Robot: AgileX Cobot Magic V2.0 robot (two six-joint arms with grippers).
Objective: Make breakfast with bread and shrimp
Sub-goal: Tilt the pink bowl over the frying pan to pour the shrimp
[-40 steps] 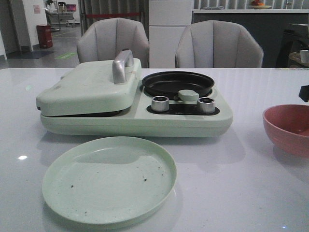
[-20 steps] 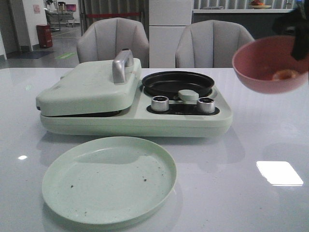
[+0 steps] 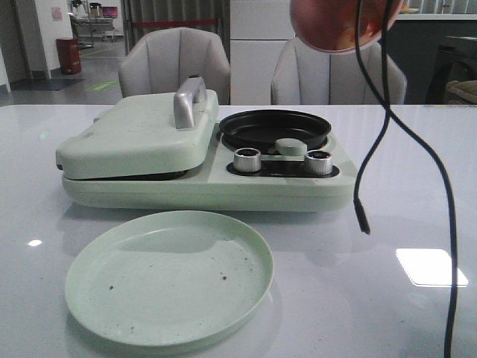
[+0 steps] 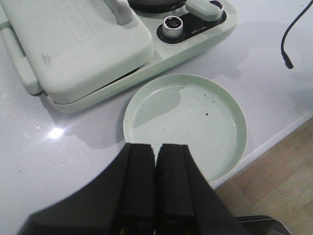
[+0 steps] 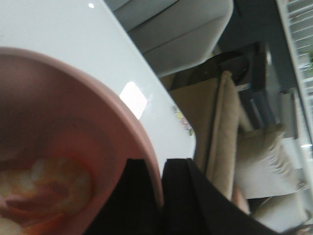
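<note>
My right gripper [image 5: 161, 169] is shut on the rim of a pink bowl [image 5: 73, 147] that holds orange-pink shrimp [image 5: 54, 183]. In the front view the bowl [image 3: 339, 26] hangs tilted high at the top edge, above and to the right of the black round pan [image 3: 274, 128]. The pan sits in a pale green breakfast maker [image 3: 201, 186] whose sandwich lid [image 3: 138, 134] is closed. No bread is in view. My left gripper [image 4: 156, 149] is shut and empty, off to the left of an empty green plate [image 4: 186, 122].
The green plate [image 3: 168, 276] lies in front of the appliance. A black cable [image 3: 380, 134] dangles from the right arm down in front of the table's right side. Two knobs [image 3: 247, 159] sit below the pan. Two grey chairs stand behind the table.
The pink bowl went from resting on the table at the right to being lifted up and leftward, now tilted at the top of the front view. The left arm has not moved.
</note>
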